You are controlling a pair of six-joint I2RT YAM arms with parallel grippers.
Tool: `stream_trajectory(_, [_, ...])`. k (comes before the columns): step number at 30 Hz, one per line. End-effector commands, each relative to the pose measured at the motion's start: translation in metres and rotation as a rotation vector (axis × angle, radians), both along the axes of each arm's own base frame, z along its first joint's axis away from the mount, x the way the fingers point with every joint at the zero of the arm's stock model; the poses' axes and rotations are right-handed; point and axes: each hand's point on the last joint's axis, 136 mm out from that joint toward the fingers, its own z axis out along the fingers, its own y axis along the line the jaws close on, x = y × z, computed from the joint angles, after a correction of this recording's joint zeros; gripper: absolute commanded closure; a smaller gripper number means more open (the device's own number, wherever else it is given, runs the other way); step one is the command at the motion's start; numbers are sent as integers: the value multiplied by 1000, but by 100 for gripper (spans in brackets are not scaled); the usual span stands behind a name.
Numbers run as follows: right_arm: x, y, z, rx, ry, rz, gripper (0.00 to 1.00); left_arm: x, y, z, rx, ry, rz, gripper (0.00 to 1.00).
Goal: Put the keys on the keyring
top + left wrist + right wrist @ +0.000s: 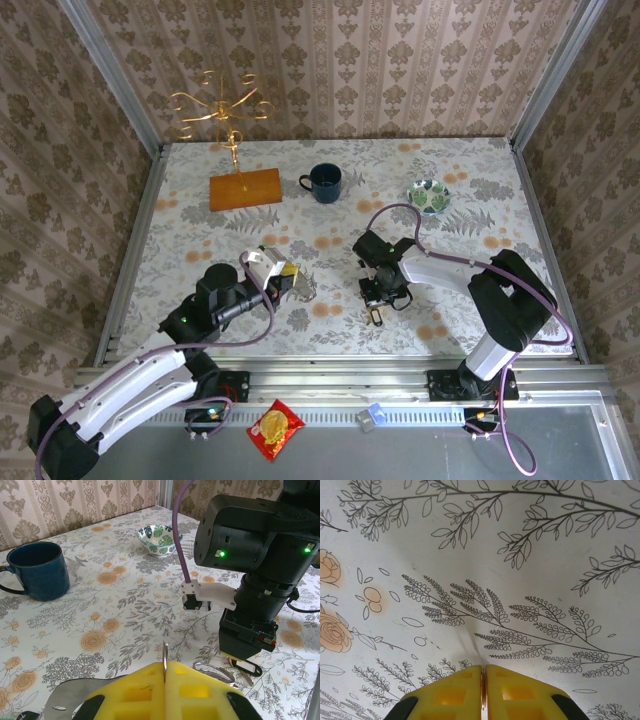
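My left gripper (165,666) (283,272) is shut on the keyring (164,655), a thin metal ring that stands edge-on between the yellow fingers. Its grey strap (70,697) (302,291) trails off to the lower left. A second metal ring (215,672) hangs in the air just right of the fingers. My right gripper (378,300) (483,669) points straight down at the tablecloth, shut on a thin metal strip. From under it a black-headed key (248,667) (377,317) sticks out on the table. The two grippers are a short gap apart.
A dark blue mug (324,182) (37,570) and a leaf-patterned bowl (428,195) (159,539) stand at the back. A gold wire stand on a wooden base (245,188) is back left. A red snack packet (275,430) lies on the front rail.
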Motion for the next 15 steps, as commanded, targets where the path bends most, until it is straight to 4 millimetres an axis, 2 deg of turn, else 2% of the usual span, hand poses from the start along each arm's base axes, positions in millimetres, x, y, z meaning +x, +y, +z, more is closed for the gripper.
stream_trajectory(1, [-1,-1,4,-9,20,6,91,-2,-5,23,-42,-60,-27,100])
stream_trajectory(8, [-2,-2,11,-6,12,21,100,-3,-5,23,-42,-57,-30,100])
stream_trajectory(11, [2,1,25,23,-32,42,100,-3,-6,25,-43,-55,-37,100])
stream_trajectory(15, [9,12,59,120,-161,96,100,-6,-8,27,-47,-52,-58,100])
